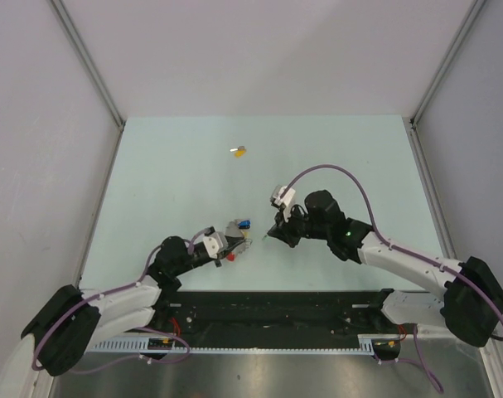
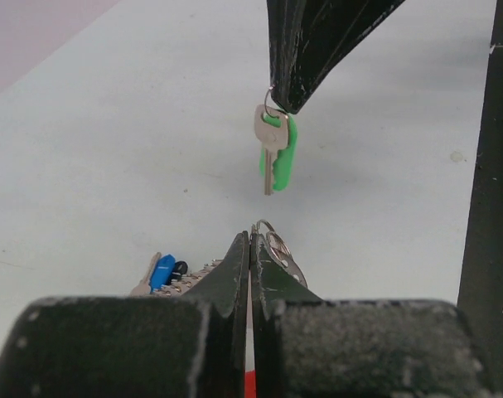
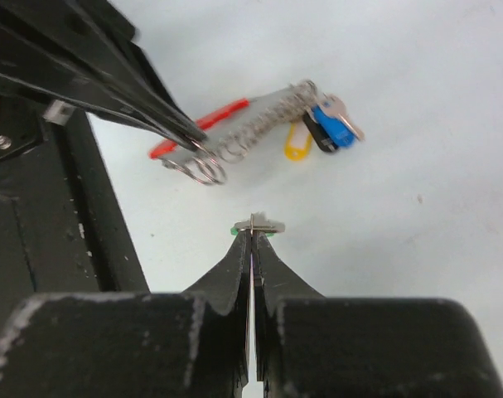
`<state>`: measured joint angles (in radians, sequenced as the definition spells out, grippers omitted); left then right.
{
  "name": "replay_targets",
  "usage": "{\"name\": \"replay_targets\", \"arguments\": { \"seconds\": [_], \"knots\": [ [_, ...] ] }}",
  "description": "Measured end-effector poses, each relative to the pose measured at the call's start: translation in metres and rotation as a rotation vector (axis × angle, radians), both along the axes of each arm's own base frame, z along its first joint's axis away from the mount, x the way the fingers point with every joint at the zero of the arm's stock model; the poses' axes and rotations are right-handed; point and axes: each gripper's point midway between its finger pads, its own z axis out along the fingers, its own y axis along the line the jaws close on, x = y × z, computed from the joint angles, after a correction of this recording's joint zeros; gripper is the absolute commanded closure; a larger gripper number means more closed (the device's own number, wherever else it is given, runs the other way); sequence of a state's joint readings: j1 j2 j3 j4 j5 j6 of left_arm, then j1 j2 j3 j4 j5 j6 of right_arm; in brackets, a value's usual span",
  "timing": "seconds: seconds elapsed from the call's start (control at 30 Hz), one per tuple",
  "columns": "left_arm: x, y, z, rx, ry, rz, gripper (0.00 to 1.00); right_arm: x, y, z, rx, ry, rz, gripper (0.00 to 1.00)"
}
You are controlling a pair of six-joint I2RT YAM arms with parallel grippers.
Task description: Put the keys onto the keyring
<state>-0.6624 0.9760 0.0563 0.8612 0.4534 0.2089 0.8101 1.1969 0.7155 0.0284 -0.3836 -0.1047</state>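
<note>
Nearest the bases, the left gripper [image 2: 250, 240] is fully closed, its 2 fingers pinching the wire loop [image 3: 199, 168] at the end of the keyring [image 3: 259, 124]. The rest of the bunch, with its red band, coil and blue key, trails away from that loop. Just beyond, the right gripper [image 3: 252, 236] is also clamped tight, gripping the green key [image 2: 275, 157] by the small ring at its head, so the key hangs free with its long axis vertical and blade down. The 2 grippers point at each other across a short gap. From the left wrist the key dangles straight ahead of and above the loop, near but not touching. The coming move seems to hinge on bringing the key's small ring to the loop's split, and the right arm, carrying the key, looks best placed to close that gap. Whether the split faces the key cannot be told. Farthest out, the yellow key [image 1: 239, 151] lies alone on the table [image 1: 168, 166], well apart from both grippers and not yet threaded.
</note>
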Motion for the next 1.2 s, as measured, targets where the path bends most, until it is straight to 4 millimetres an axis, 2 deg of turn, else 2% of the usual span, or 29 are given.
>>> {"name": "replay_targets", "arguments": {
  "seconds": [0.1, 0.23, 0.33, 0.47, 0.7, 0.8, 1.0, 1.2],
  "knots": [
    [0.0, 0.001, 0.013, -0.032, -0.037, 0.005, 1.0, 0.009, -0.016, -0.009, -0.04, 0.055, -0.11, 1.0],
    [0.0, 0.001, 0.029, -0.076, -0.07, 0.008, 0.99, 0.029, -0.06, -0.036, -0.127, 0.204, -0.352, 1.0],
    [0.0, 0.001, 0.033, -0.088, -0.074, 0.011, 1.0, 0.035, -0.086, -0.051, -0.184, 0.272, -0.484, 1.0],
    [0.002, 0.003, 0.036, -0.096, -0.081, 0.027, 1.0, 0.038, -0.1, -0.074, -0.281, 0.333, -0.56, 1.0],
    [0.003, 0.006, 0.037, -0.096, -0.08, 0.043, 0.99, 0.071, -0.098, -0.123, -0.428, 0.372, -0.607, 1.0],
    [0.003, 0.006, 0.036, -0.095, -0.079, 0.046, 1.0, 0.081, -0.095, -0.136, -0.441, 0.346, -0.601, 1.0],
    [0.005, 0.007, 0.036, -0.093, -0.077, 0.056, 1.0, 0.11, -0.076, -0.135, -0.379, 0.24, -0.58, 1.0],
    [0.005, 0.007, 0.035, -0.09, -0.074, 0.059, 1.0, 0.119, -0.063, -0.128, -0.349, 0.163, -0.552, 0.98]
  ]
}}
